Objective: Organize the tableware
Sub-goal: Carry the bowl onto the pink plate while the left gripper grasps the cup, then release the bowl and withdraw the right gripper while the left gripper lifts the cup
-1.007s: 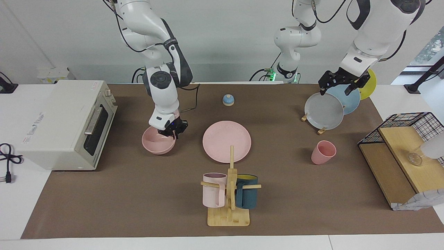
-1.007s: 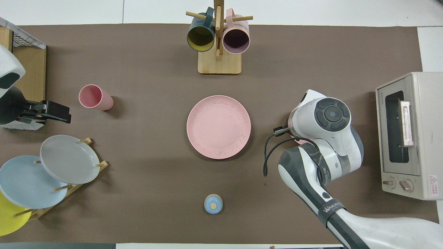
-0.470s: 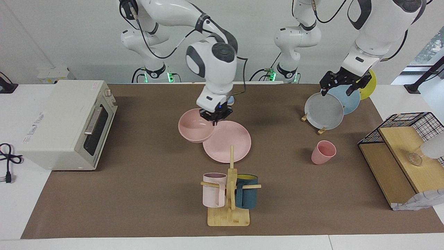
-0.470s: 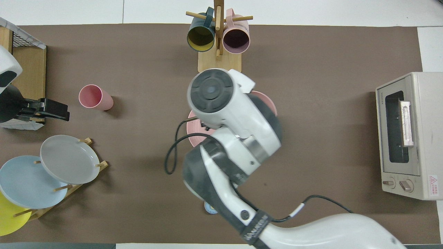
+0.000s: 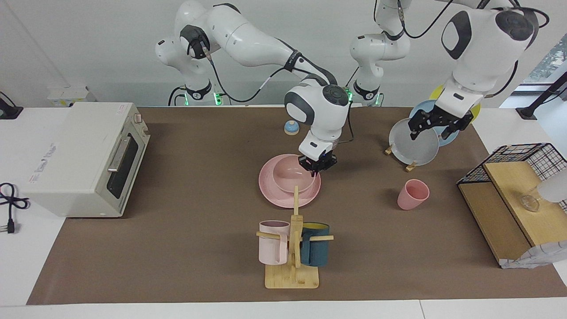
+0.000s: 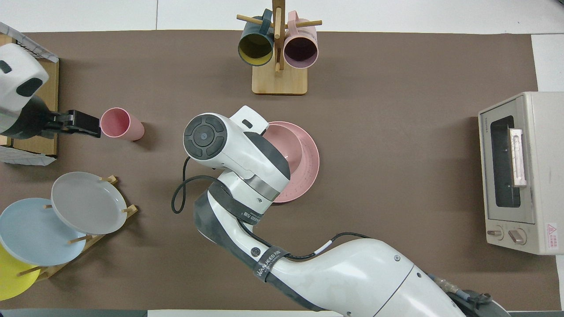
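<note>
Brown matting covers the table (image 5: 177, 248) in the facing view, white wall above, toaster oven (image 5: 84, 157) at the left edge. At frame centre the pink bowl (image 5: 290, 177) sits on the pink plate (image 5: 270, 195), and the right gripper (image 5: 317, 165) is clamped shut on the bowl's rim at its upper right edge. Lower centre, a wooden mug tree (image 5: 293, 248) carries a pale pink mug (image 5: 272, 249) and a dark teal mug (image 5: 315, 250). Right of centre the pink cup (image 5: 413, 194) stands alone on the mat, upright. Upper right, the left gripper (image 5: 436, 125) hangs with its fingers spread, in front of the grey plate (image 5: 414, 148) in the plate rack, with a blue plate (image 5: 421, 108) and a yellow plate (image 5: 475, 110) above it. A small blue bell (image 5: 291, 127) sits upper centre, and a wire basket (image 5: 522, 164) occupies the right edge. Switching to the overhead view: the right arm sweeps in from the bottom right and covers much of the plate (image 6: 306, 163) and bowl (image 6: 286, 147) at centre. At middle left the left gripper (image 6: 90, 126), jaws apart, is well above the cup (image 6: 119, 124), just beside its mouth as seen from above. It does not touch the cup.
</note>
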Tool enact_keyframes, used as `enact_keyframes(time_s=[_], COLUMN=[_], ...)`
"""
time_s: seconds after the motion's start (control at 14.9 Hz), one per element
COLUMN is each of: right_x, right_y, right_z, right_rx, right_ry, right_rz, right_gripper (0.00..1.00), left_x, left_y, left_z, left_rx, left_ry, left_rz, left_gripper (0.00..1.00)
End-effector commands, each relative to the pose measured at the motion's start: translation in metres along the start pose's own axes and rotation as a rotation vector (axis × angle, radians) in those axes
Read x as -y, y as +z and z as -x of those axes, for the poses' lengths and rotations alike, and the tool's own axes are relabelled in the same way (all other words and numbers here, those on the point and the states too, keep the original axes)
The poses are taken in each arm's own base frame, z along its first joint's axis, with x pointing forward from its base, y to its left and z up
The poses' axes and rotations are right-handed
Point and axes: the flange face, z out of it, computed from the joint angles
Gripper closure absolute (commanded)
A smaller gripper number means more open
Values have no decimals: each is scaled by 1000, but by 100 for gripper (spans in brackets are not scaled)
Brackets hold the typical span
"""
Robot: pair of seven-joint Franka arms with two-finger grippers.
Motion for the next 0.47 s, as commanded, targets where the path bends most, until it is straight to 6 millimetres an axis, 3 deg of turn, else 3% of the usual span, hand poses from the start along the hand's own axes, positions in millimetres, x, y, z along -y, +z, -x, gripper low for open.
enact_keyframes(time_s=[0.0,0.13,0.4], right_x=[0,-2,-5], right_y=[-7,-4,1], right_z=[-1,-1,4], right_rx=[-16,-6,4], right_ry=[10,27,30], right_rz=[0,3,11], right_gripper=[100,100,100], left_x=[-5,-1,-1], left_y=[75,103,120], left_z=[-42,-57,-67], left_rx=[24,18,11], left_ry=[-6,-13,-24], left_rz=[1,6,13], left_gripper=[0,0,0])
